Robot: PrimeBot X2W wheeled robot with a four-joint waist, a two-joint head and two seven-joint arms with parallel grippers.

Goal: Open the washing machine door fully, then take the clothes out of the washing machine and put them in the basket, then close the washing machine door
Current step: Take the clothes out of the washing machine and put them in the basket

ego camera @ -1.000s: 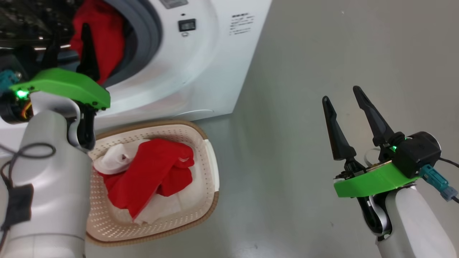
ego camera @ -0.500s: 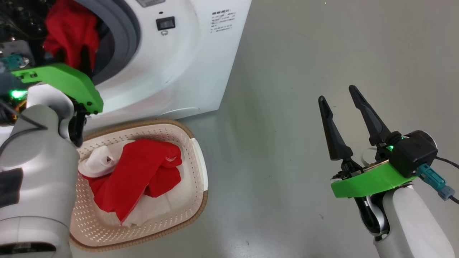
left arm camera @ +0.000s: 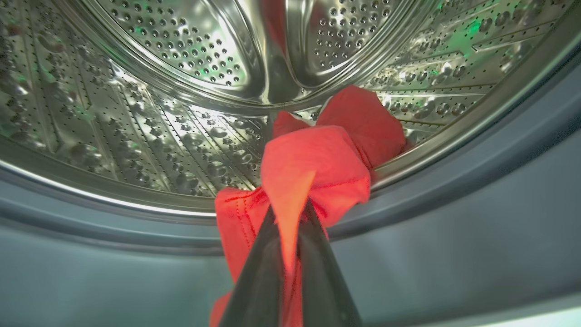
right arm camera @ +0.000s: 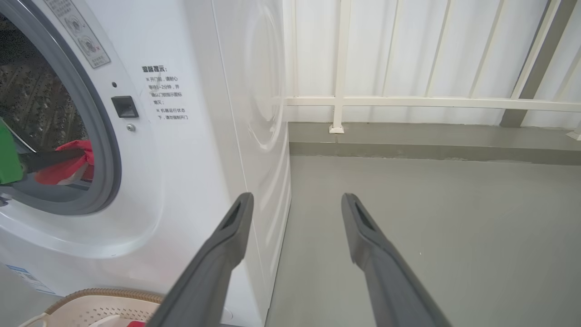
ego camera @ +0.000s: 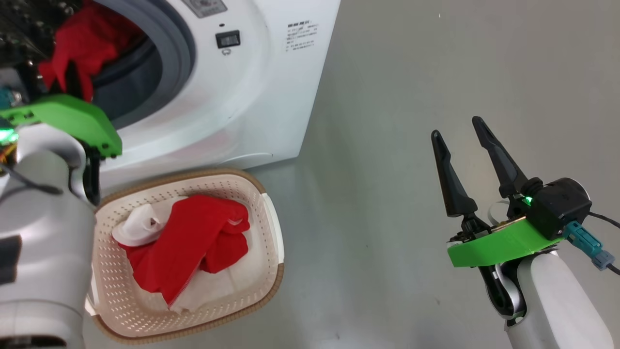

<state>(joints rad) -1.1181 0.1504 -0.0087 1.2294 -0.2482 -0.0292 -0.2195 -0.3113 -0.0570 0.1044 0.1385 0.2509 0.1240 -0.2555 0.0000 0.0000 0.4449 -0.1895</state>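
up at the top left of the head view, at the mouth of the washer (ego camera: 252, 97), the left gripper (left arm camera: 290, 206) is pinched tight on a fold of the red garment (left arm camera: 317, 168). in the left wrist view that bunch sits mid-frame, draped over the grey rubber seal (left arm camera: 431, 218), with its far end on the lip of the steel drum (left arm camera: 181, 68). the right gripper (ego camera: 456, 127) hangs at the lower right over bare floor, fingers spread, holding nothing.

handling-wise i'd guess it's light, floppy fabric with no stiffness, so it'll trail out below the pinch rather than come as one lump. the main risk is the loose tail catching on the seal, or a thin fold slipping free. a thick bunched fold near the middle is the better hold, but it looks like it's only got a thin one. the basket (ego camera: 271, 228) at lower left, just below the washer front, already has red and white laundry (ego camera: 193, 242) in it.
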